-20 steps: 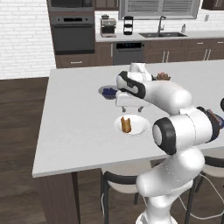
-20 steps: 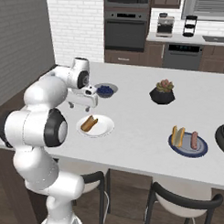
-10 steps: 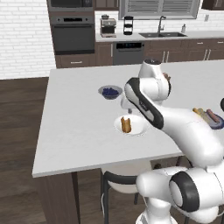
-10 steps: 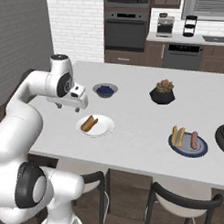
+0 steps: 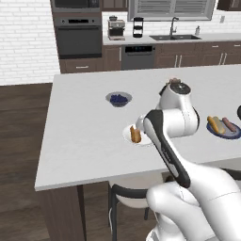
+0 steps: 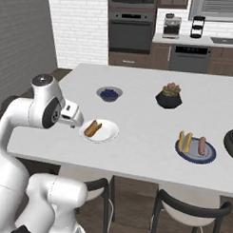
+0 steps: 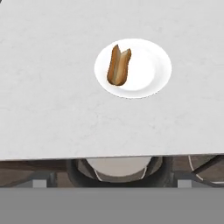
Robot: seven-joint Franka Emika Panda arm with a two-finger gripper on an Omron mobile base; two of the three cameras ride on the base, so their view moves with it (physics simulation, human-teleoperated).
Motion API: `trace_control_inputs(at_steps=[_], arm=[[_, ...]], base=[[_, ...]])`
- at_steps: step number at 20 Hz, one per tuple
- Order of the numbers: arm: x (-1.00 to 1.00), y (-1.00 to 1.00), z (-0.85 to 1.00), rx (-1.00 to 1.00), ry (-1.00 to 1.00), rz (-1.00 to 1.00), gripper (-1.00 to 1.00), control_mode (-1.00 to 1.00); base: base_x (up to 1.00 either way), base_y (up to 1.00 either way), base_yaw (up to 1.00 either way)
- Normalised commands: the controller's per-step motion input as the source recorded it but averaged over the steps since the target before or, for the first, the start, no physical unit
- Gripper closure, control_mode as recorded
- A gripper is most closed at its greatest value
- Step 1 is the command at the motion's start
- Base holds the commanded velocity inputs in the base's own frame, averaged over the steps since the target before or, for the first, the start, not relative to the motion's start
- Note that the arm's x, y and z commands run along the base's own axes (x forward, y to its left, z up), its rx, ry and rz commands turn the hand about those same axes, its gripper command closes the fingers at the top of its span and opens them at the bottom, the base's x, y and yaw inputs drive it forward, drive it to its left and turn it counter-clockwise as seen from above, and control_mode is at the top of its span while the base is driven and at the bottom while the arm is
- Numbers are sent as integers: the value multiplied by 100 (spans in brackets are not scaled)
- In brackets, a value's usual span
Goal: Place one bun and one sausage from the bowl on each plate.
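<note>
A bun [image 6: 92,128] lies alone on the white plate [image 6: 108,135], seen from above as bun [image 7: 119,65] on plate [image 7: 157,70]. The grey plate with a dark blue rim [image 6: 195,156] holds a bun [image 6: 184,140] and a sausage [image 6: 202,145]; it is also at the right as plate [image 5: 225,134]. The dark bowl [image 6: 231,140] is cut off by the right edge, so its contents are hidden. My gripper [image 6: 74,120] hovers just left of the white plate, above the counter's near edge, open with nothing in it.
A small grey bowl of blueberries [image 6: 109,93] sits behind the white plate. A black pot with a succulent [image 6: 169,97] stands mid-counter. Stools [image 6: 191,211] stand under the counter's front edge [image 7: 109,155]. Oven and cabinets line the back wall.
The arm has swung back from beside the blueberry bowl toward the counter's front edge. The hand now hangs just left of the white plate. The bun on that plate has not moved.
</note>
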Motion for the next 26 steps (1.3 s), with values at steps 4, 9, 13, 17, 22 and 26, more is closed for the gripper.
trace_control_inputs(at_steps=[4,9,13,17,22,26], arm=[[0,0,0,0,0,0,-100,-100],[0,0,0,0,0,0,-100,100],[0,0,0,0,0,0,-100,100],[0,0,0,0,0,0,-100,100],[0,0,0,0,0,0,-100,100],[0,0,0,0,0,0,-100,100]], base=[[0,0,0],[-10,-4,0],[-46,-81,-6],[-16,-100,-6],[3,-100,1],[5,-100,-3]])
